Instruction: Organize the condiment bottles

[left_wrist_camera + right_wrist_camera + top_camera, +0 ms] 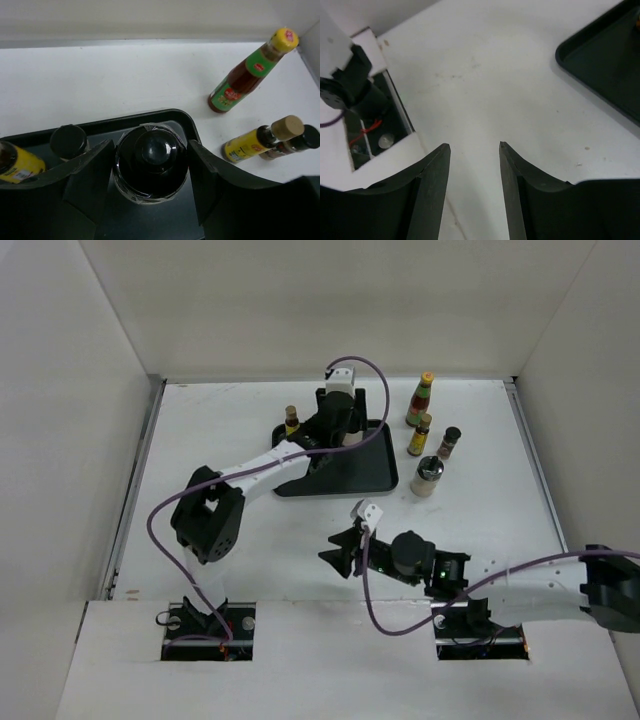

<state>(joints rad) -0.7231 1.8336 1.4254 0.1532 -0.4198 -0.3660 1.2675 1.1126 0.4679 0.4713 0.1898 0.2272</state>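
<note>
Clasping a dark-capped jar [150,162], left hand [150,146] hides its upper part from overhead view.

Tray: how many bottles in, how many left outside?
Two stand in the tray: a yellow-labelled bottle and a small black jar. The left gripper holds a third, a black-lidded jar, within its rim. Four wait on the table: red bottle, tan-capped bottle, dark-capped bottle, shaker. Right gripper open, empty.
</note>
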